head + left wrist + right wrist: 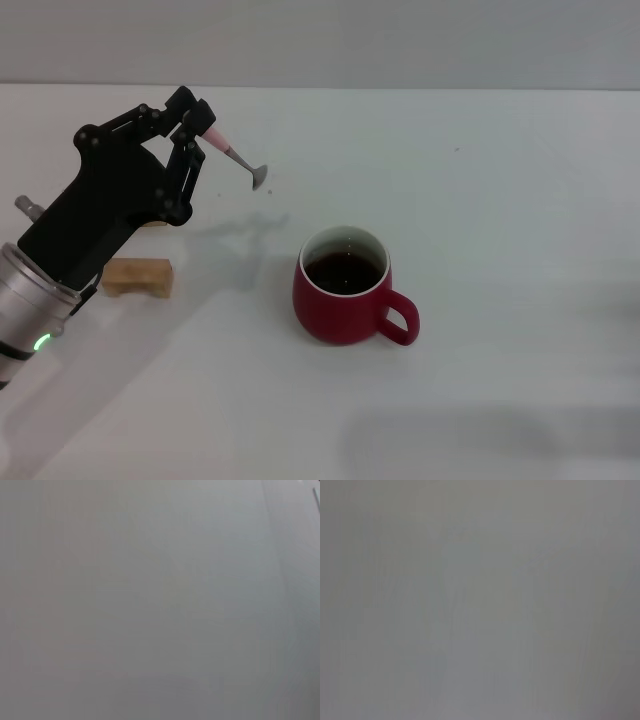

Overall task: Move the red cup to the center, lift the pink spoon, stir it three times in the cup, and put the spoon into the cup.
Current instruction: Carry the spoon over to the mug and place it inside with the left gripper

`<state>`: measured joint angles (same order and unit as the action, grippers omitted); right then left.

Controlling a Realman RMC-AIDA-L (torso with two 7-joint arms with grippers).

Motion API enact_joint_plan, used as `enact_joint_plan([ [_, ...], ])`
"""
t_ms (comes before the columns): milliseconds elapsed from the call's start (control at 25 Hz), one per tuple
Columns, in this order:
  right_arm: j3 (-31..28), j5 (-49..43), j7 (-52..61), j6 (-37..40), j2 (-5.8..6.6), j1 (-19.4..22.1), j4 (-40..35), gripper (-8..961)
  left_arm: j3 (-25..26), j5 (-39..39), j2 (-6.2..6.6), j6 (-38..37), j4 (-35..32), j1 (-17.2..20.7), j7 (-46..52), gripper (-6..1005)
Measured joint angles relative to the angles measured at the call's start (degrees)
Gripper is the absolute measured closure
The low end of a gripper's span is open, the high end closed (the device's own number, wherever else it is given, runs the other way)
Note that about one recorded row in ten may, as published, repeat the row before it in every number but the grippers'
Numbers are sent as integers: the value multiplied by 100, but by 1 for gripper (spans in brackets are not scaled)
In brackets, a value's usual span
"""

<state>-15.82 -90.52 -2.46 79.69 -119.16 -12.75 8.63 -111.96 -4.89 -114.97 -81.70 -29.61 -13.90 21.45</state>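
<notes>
The red cup [345, 288], holding dark liquid, is standing upright at the center [345, 400] of the worktop with its handle pointing right, while the pink spoon [238, 160] is hanging above the worktop, bowl tilting down toward the cup.

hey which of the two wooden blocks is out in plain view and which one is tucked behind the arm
The wooden block nearer the table's front edge shows fully. The other block is mostly hidden behind the left gripper, which holds the pink spoon.
</notes>
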Motion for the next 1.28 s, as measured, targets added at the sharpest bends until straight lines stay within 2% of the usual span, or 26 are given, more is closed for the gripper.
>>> enact_joint_plan([
  [680,-75,-1,-39,-205,-11,-143,22,953,356,-569,196,-238,-233,8,847,862],
  [840,-284,-1,-27,-205,-10,-106,1,954,428,-717,157,-240,-235,38,946,860],
  [1280,-309,-1,-20,-218,-2,-95,-10,953,430,-820,88,-458,-238,67,1002,855],
])
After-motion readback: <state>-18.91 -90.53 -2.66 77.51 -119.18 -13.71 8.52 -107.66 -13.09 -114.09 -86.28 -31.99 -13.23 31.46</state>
